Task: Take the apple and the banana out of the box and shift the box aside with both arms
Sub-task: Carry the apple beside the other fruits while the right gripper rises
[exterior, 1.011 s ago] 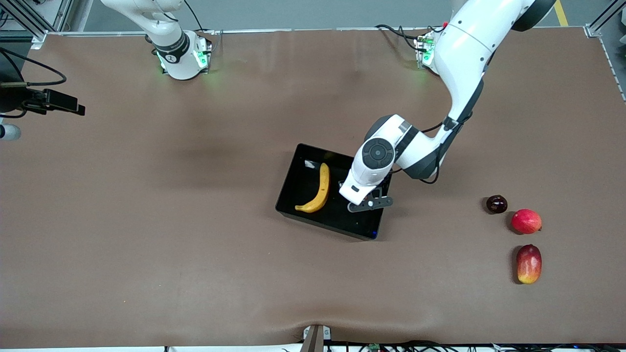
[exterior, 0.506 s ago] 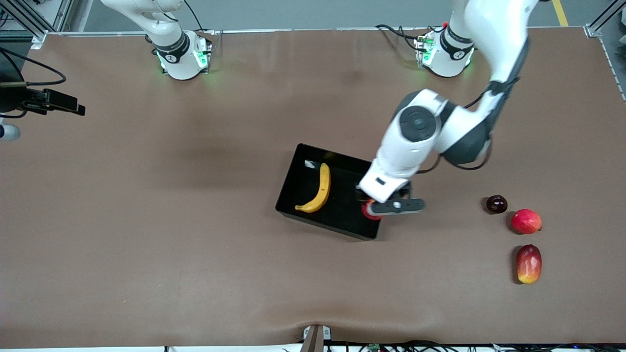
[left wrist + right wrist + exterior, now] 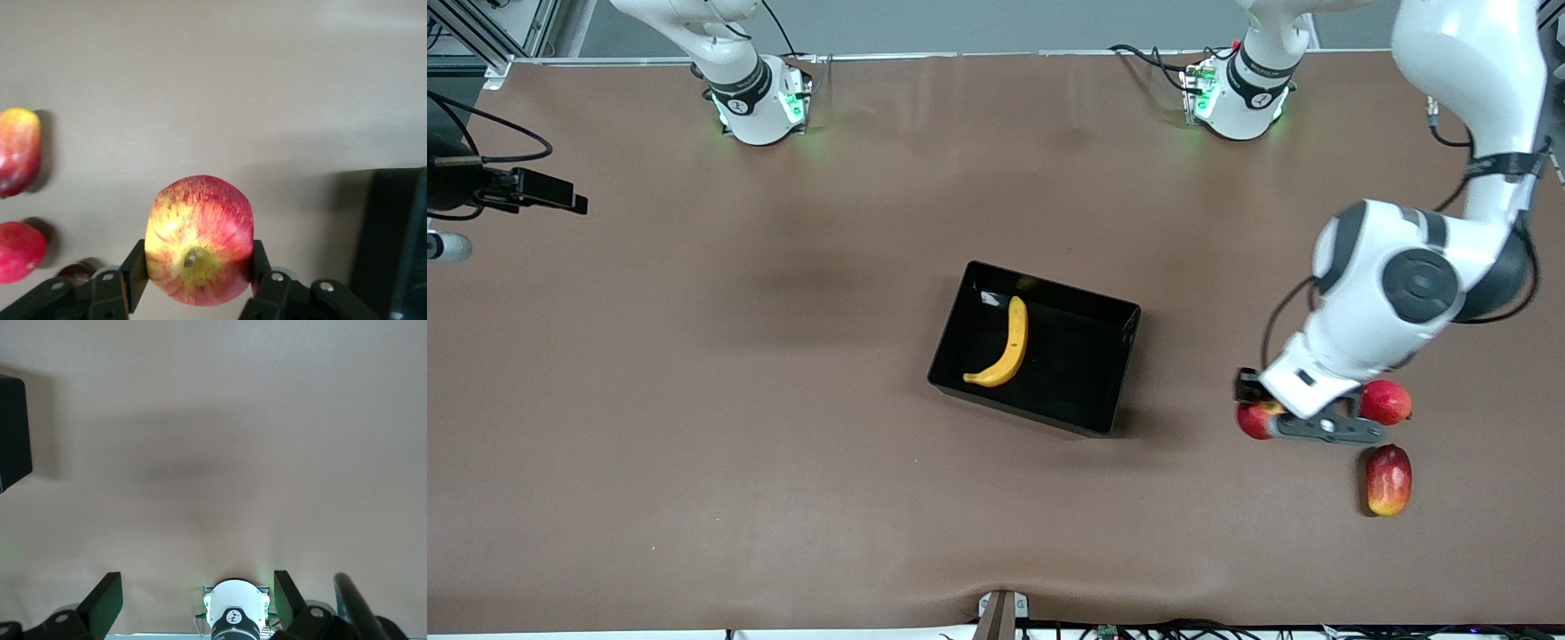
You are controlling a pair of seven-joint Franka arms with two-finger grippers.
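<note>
Brown table now shows the box (image 3: pixel 1034 347) at its middle holding only the banana (image 3: pixel 1003 345). The left gripper (image 3: pixel 1303 425), clamped on the apple (image 3: pixel 199 239), has carried it out toward the table's left-arm end, above the loose fruits (image 3: pixel 1388 479). The right gripper (image 3: pixel 193 603) waits open by its base, and setting the apple down on the table comes next.

We see the left end effector (image 3: pixel 193 283) clamping the apple (image 3: pixel 199 239) between its black fingers (image 3: pixel 135 275), above the brown bench (image 3: pixel 220 93). A mango-like fruit (image 3: pixel 17 151), a red fruit (image 3: pixel 19 251), a dark fruit (image 3: pixel 75 272) and the black box (image 3: pixel 393 233) lie below.
</note>
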